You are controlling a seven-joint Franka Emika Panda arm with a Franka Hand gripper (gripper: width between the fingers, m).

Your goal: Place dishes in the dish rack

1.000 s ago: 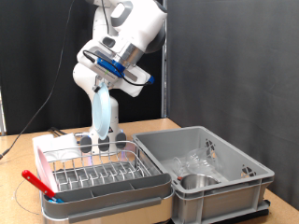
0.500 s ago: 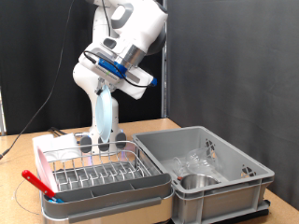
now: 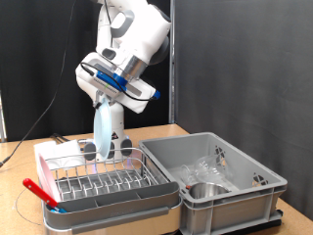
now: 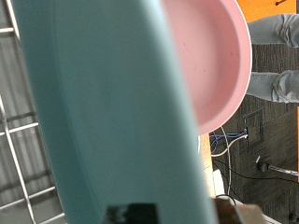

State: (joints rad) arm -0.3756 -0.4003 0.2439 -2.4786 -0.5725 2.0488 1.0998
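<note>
Gripper [image 3: 105,95] is pinched on the top rim of the light blue plate [image 3: 105,132], which hangs on edge, near vertical, over the back of the dish rack [image 3: 103,178] at the left end of the desk [image 3: 156,134]. Plate's lower edge looks just above the rear wires, not yet seated as far as I can tell. Wrist view is almost all plate [image 4: 103,103], with a pink plate [image 4: 210,65] close behind it, so a slot next to yours looks already taken; in the exterior view that one shows at the rack's left end. You want the plate kept on edge, lined up with a free slot between wires, and lowered straight, no twist, so it doesn't scrape its pink neighbour. Let go only once the rim sits between the wires. Steel bowl [image 3: 201,191] and clear glass pieces [image 3: 210,166] sit in the grey crate [image 3: 256,186] at the right end of the desk, right beside the rack.
</note>
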